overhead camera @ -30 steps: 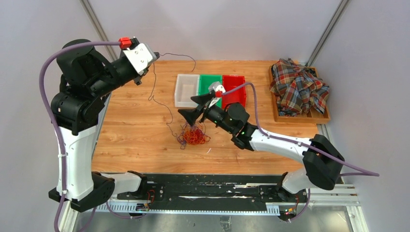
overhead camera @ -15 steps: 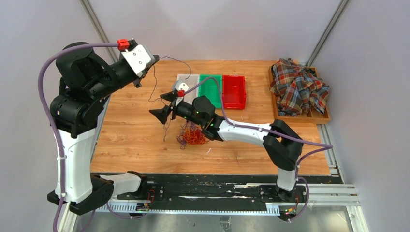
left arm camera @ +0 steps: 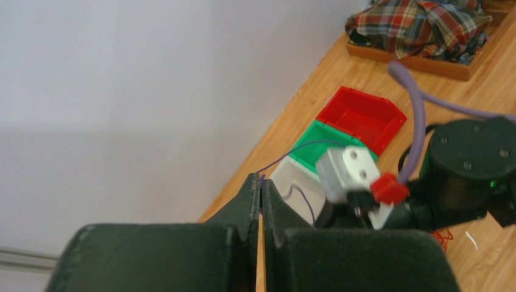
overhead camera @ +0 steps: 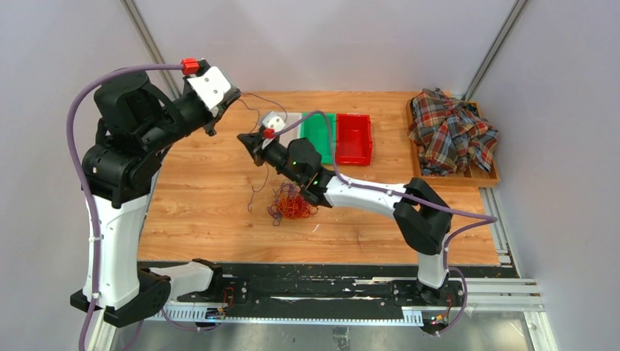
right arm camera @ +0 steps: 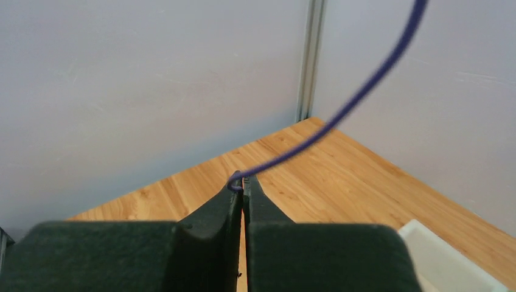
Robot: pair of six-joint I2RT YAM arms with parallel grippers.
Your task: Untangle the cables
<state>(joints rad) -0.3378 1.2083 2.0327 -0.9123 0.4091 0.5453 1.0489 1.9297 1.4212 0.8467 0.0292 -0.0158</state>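
The cables (overhead camera: pixel 291 205) lie as a red, orange and purple bunch on the wooden table. One thin purple cable (left arm camera: pixel 309 145) hangs apart from it. My left gripper (overhead camera: pixel 235 95) is raised at the back left, shut on that cable; in the left wrist view the strand leaves the closed tips (left arm camera: pixel 261 181). My right gripper (overhead camera: pixel 245 138) is just below and right of the left one, above the table, also shut on the purple cable (right arm camera: pixel 341 112), which hooks over its tips (right arm camera: pixel 242 182) and runs up to the right.
A white bin (overhead camera: pixel 291 118), a green bin (overhead camera: pixel 319 137) and a red bin (overhead camera: pixel 353 137) stand in a row at the back, partly behind the right arm. A plaid cloth (overhead camera: pixel 452 130) lies in a wooden tray (overhead camera: pixel 455 179) at the back right.
My right gripper has moved from over the bunch to the left and back, up to the purple strand, and gone from open to shut on it. The left gripper has barely moved.
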